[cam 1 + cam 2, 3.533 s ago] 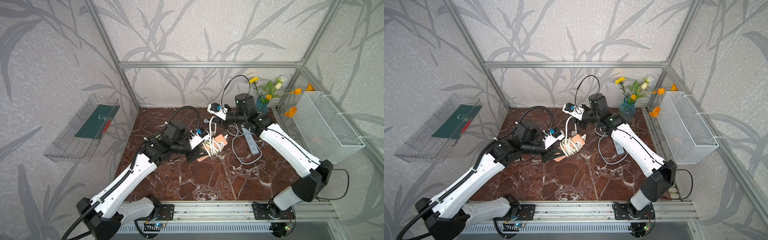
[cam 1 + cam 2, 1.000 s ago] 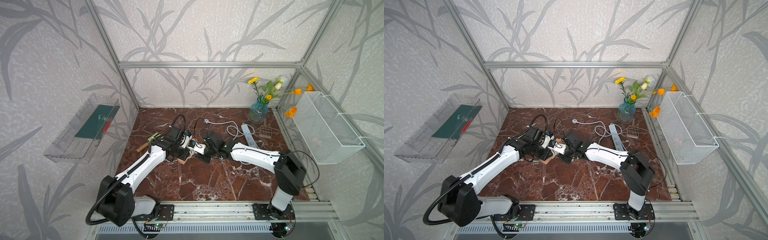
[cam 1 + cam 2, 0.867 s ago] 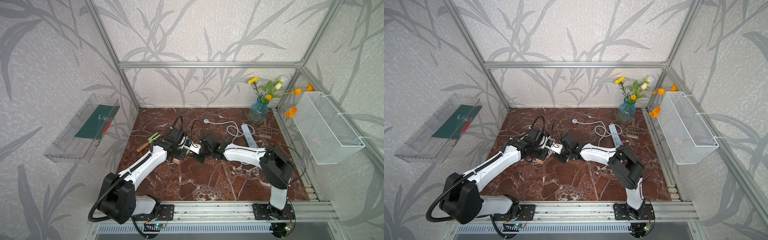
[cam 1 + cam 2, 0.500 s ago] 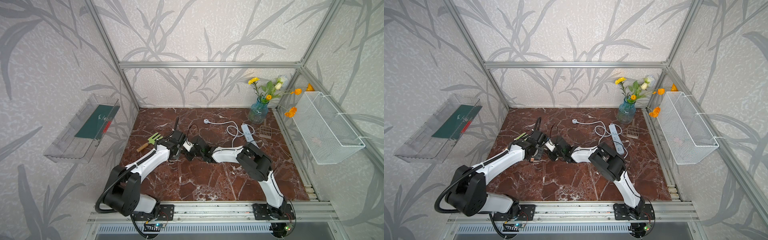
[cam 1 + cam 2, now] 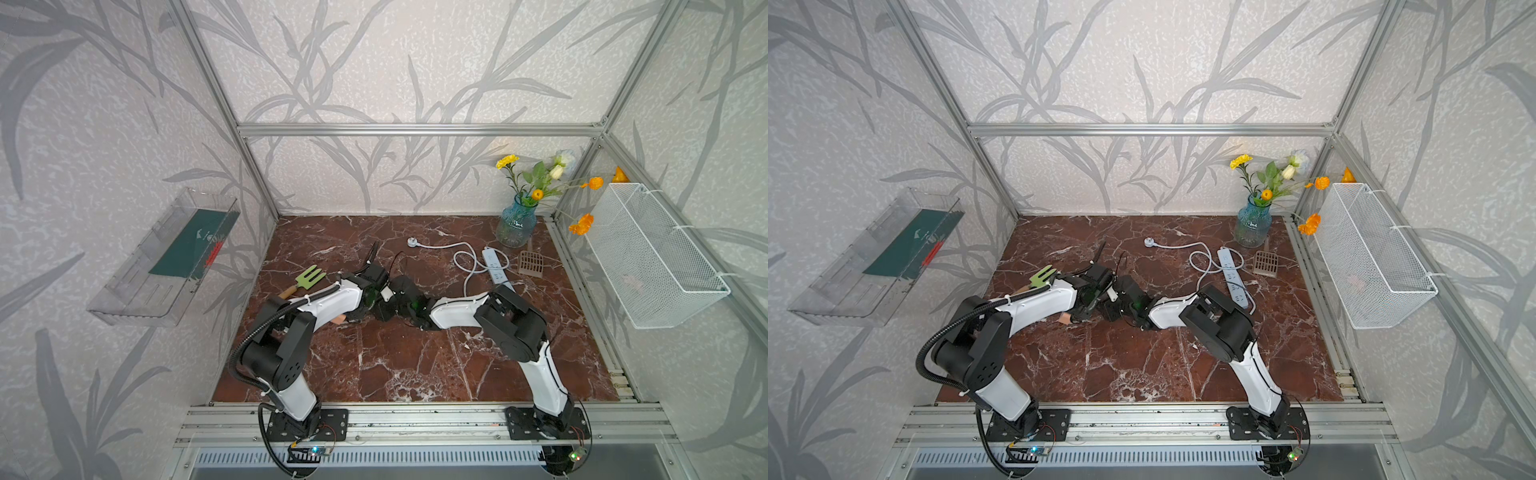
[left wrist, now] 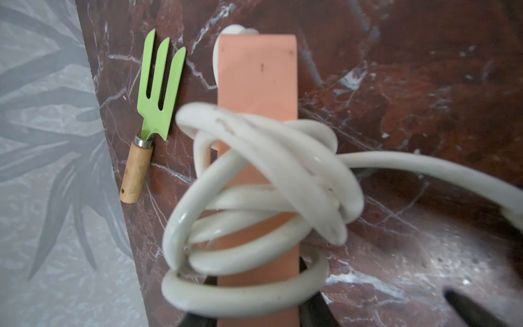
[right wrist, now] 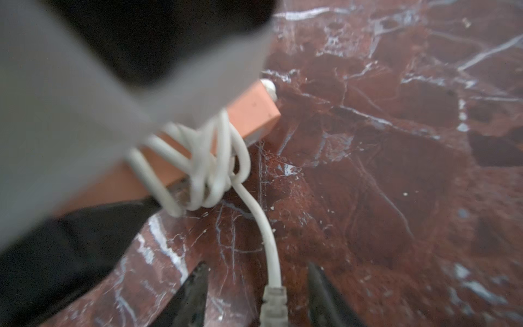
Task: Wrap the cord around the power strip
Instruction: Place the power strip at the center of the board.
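Your left hand [image 6: 257, 314] is grasping the salmon power strip [image 6: 257, 85] by one end, with a dark finger on either side of it; the strip reaches out low over the red marble counter [image 5: 415, 365], and you cannot tell whether its far end touches the stone. The white cord [image 6: 254, 203] goes around the strip's middle in several loose, crossing loops; one free length leaves the bundle and runs off toward your right arm.

Your right hand [image 7: 259, 294] is released; its two fingers [image 7: 195, 294] stand spread with the cord's grey end piece [image 7: 273, 307] lying between them, and a gap shows on each side.

In both top views the two wrists meet left of the counter's middle; only a sliver of the strip shows from under the left arm. A green garden fork [image 5: 309, 279] with a wooden handle lies just beside the left forearm. Well apart from the arms, near the blue vase [image 5: 515, 226], lie a second white lead [image 5: 496, 270] with its own loose cable and a brown scoop [image 5: 530, 264].
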Controlling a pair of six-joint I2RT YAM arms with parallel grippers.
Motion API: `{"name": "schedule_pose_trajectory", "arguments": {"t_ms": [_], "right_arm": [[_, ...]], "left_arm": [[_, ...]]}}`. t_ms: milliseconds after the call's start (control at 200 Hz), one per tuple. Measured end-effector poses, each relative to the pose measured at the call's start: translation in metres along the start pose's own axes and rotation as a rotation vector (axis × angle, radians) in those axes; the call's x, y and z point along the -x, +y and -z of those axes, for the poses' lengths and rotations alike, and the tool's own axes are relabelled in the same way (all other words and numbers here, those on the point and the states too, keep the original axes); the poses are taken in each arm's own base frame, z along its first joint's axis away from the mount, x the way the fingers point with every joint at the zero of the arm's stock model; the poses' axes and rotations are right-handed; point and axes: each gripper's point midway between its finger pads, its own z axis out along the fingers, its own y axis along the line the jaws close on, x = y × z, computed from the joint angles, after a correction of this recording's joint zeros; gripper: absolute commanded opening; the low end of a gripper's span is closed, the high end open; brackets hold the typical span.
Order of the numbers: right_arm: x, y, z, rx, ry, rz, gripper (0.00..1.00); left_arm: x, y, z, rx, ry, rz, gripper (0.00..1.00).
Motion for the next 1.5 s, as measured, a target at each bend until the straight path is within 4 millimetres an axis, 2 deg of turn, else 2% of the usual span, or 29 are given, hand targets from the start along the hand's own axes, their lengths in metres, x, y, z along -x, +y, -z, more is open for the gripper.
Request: {"name": "schedule_pose_trajectory", "arguments": {"t_ms": [45, 185, 260, 340, 405, 480, 555, 645, 700, 780, 905, 1045, 1145, 1324, 1499], "right_arm": [[0.0, -0.004, 0.013, 0.001, -0.015, -0.02, 0.65], [0.018, -0.014, 0.052, -0.005, -0.104, -0.074, 0.66], [0.035, -0.011, 0.069, 0.004, -0.166, -0.066, 0.66], [0.035, -0.011, 0.08, 0.002, -0.179, -0.064, 0.66], [0.03, -0.015, 0.084, 0.0, -0.179, -0.07, 0.66], [0.027, -0.019, 0.085, -0.003, -0.178, -0.074, 0.66], [0.029, -0.023, 0.089, -0.009, -0.187, -0.076, 0.66], [0.033, -0.024, 0.095, -0.011, -0.205, -0.075, 0.66], [0.035, -0.026, 0.099, -0.014, -0.212, -0.074, 0.66], [0.035, -0.03, 0.103, -0.019, -0.218, -0.077, 0.66], [0.039, -0.032, 0.113, -0.025, -0.234, -0.078, 0.66], [0.045, -0.034, 0.119, -0.029, -0.258, -0.077, 0.66], [0.053, -0.033, 0.123, -0.026, -0.291, -0.073, 0.66], [0.066, -0.035, 0.128, -0.024, -0.346, -0.086, 0.66], [0.074, -0.048, 0.133, -0.045, -0.381, -0.14, 0.65]], "left_arm": [[0.003, -0.006, 0.003, -0.005, -0.009, -0.025, 0.0], [0.01, -0.013, 0.004, 0.027, -0.005, -0.084, 0.0], [0.011, -0.015, 0.003, 0.062, 0.003, -0.117, 0.0], [0.012, -0.016, 0.003, 0.082, 0.01, -0.133, 0.04], [0.012, -0.017, 0.004, 0.106, 0.011, -0.151, 0.1], [0.012, -0.018, 0.004, 0.125, 0.014, -0.162, 0.21], [0.01, -0.018, 0.004, 0.13, 0.019, -0.168, 0.31], [0.01, -0.019, 0.005, 0.119, 0.025, -0.169, 0.39], [0.008, -0.024, 0.005, 0.081, 0.038, -0.17, 0.52], [0.001, -0.04, 0.006, -0.019, 0.067, -0.182, 0.62], [-0.005, -0.067, 0.011, -0.179, 0.1, -0.174, 0.63], [-0.005, -0.081, 0.018, -0.283, 0.116, -0.158, 0.64], [-0.004, -0.078, 0.025, -0.328, 0.123, -0.133, 0.65], [0.004, -0.067, 0.047, -0.41, 0.096, -0.075, 0.76], [0.013, -0.054, 0.063, -0.471, 0.067, -0.017, 0.8]]}}
